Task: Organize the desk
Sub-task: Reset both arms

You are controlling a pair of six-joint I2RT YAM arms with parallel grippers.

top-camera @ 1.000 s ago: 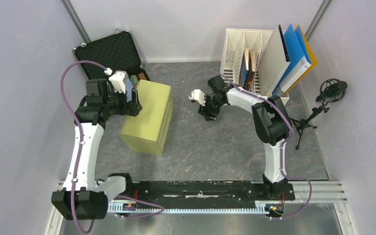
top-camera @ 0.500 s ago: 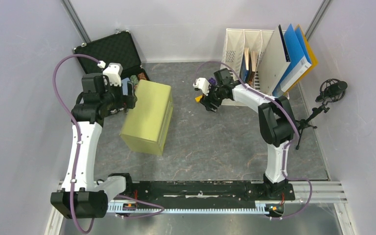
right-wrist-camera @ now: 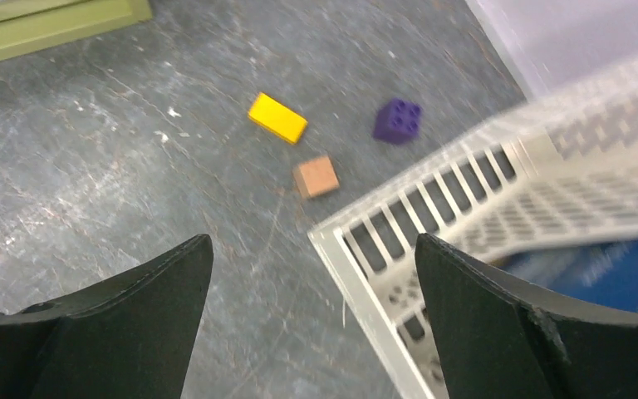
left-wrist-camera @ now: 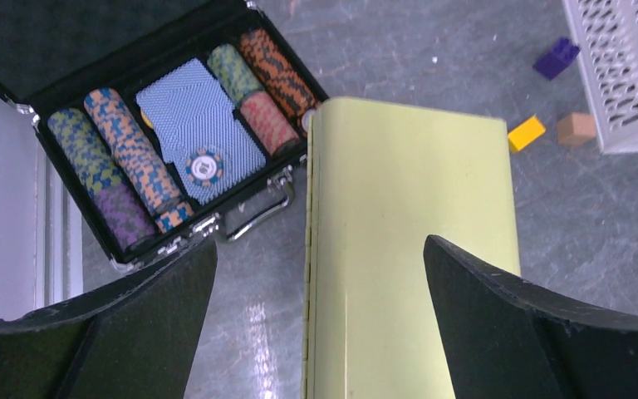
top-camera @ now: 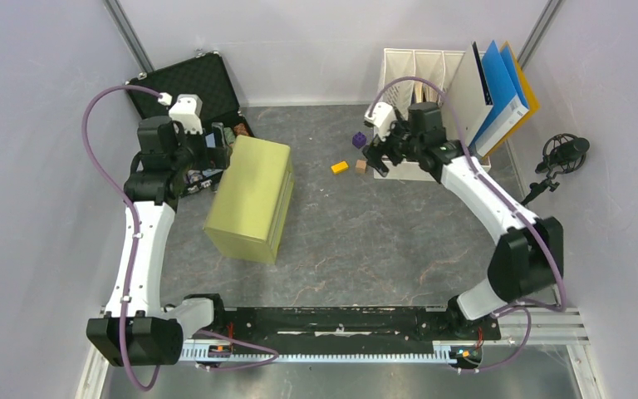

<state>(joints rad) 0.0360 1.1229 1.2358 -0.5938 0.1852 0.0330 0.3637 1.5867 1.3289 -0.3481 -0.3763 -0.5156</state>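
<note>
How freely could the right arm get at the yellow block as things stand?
Probably freely. The right claw hangs open over the desk close by. The yellow block lies uncovered, apart from the brown block and the white rack, so nothing seems to bar the way.

The top camera looks steeply down from above the near edge over the whole bench. The left wrist camera faces down from fairly high onto the cabinet. The right wrist camera sits lower, near the rack. All three views share the yellow block.
</note>
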